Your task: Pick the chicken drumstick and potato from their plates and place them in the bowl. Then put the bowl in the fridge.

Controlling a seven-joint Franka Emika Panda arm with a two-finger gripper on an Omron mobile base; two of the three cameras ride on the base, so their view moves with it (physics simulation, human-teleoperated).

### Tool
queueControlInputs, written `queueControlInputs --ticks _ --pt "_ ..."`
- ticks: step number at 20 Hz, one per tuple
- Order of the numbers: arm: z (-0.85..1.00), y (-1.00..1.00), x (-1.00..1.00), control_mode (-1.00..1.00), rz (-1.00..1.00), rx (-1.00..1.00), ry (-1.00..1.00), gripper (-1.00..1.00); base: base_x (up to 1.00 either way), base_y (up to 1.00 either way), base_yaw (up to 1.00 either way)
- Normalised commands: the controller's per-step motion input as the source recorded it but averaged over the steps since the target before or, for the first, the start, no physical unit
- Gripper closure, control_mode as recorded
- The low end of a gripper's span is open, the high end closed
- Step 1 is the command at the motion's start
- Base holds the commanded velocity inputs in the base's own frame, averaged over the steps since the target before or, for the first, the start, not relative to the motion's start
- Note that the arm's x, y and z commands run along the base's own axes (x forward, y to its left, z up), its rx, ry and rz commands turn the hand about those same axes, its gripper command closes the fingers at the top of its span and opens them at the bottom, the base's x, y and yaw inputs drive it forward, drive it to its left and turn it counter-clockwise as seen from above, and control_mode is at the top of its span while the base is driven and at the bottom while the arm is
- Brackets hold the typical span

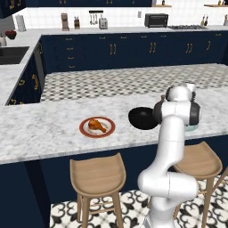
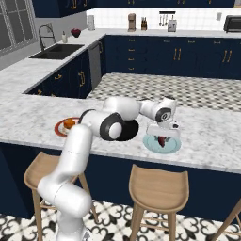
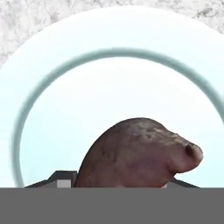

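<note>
— Low at centre right of the right base view, the gripper is hanging over the pale plate, fingers straddling the potato. Whether they are already pinching it, I cannot tell.

— Then it should be closing squarely across the fat middle and lifting straight up, I'd judge.

— At bottom centre of the hand view, the potato is showing dark reddish-brown, rough-skinned, with a blunt nub toward the right.

— It is lying on the plate.

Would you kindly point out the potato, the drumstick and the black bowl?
potato (image 3: 140, 153): hand view, middle of its skin.
chicken drumstick (image 1: 95, 124): left base view, fat end.
bowl (image 1: 141, 118): left base view, dark inside.
</note>
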Motion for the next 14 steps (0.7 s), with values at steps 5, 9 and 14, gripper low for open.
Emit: queueControlInputs --ticks 5,9,14 --pt "1.00 0.59 -0.51 -1.00 0.18 0.02 -0.10 1.00 0.00 0.00 0.00" --pt "0.64 1.00 -0.18 -1.00 0.24 0.00 -0.02 1.00 0.00 0.00 0.00" --pt "0.14 1.00 0.00 -1.00 0.20 0.00 0.00 1.00 0.00 0.00 0.00"
